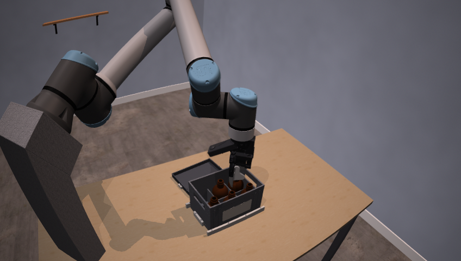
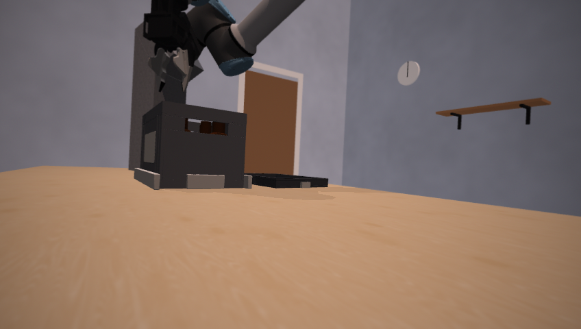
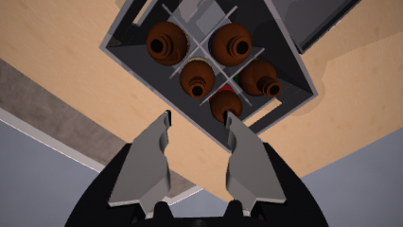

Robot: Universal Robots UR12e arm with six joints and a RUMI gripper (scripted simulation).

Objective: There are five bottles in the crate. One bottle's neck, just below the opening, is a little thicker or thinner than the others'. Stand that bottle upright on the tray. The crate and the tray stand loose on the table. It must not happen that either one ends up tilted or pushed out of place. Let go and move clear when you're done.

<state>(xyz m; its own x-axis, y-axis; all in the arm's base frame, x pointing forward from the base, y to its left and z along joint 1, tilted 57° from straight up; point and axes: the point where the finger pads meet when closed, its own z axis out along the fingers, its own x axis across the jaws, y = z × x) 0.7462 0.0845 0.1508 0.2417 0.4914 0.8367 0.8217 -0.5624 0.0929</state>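
Note:
A dark grey crate [image 1: 226, 202] stands on the wooden table and holds five brown bottles in its cells. In the wrist view the bottles are at the upper left [image 3: 166, 43], upper right [image 3: 232, 44], middle [image 3: 198, 78], right [image 3: 260, 78] and nearest [image 3: 226, 105]. A flat dark tray [image 1: 197, 173] lies just behind the crate, touching or almost touching it. My gripper [image 1: 235, 176] hangs point-down over the crate's back edge, above the bottles. In the wrist view its fingers stand partly apart with nothing between them. The right fingertip lies over the nearest bottle.
The crate [image 2: 193, 149] has light grey rails along its base, and the tray [image 2: 289, 179] shows low beside it. The arm's grey pedestal [image 1: 42, 181] stands at the table's left end. The table's edge runs near the front right.

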